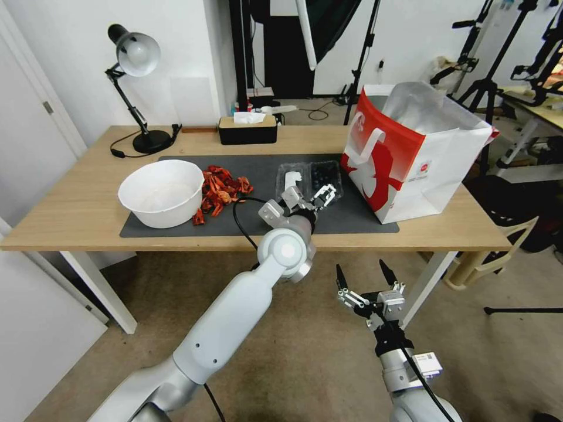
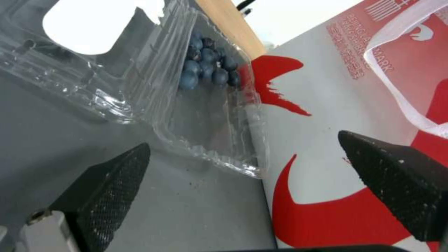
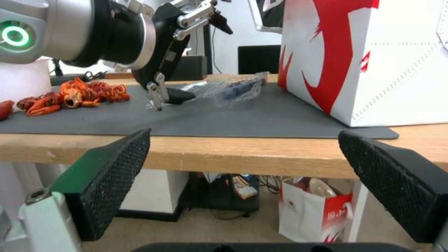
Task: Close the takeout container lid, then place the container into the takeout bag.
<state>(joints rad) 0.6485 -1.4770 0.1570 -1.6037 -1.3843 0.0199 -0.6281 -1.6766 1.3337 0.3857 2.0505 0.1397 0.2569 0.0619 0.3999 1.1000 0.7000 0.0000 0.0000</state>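
The right gripper (image 1: 366, 274) waits below the table edge, fingers spread, holding nothing. Further in, the left gripper (image 1: 314, 196) hovers over the grey mat (image 1: 352, 217), jaws spread wide and empty, just short of the takeout container (image 1: 325, 173). The container lies open, its lid (image 1: 291, 174) flat on the mat beside the berry half. The takeout bag (image 1: 410, 158) stands open just beyond. Judged status: lid closing not yet done; bagging remains.

Wooden table (image 1: 76, 223) (white walls), desk lamp (image 1: 136, 88).
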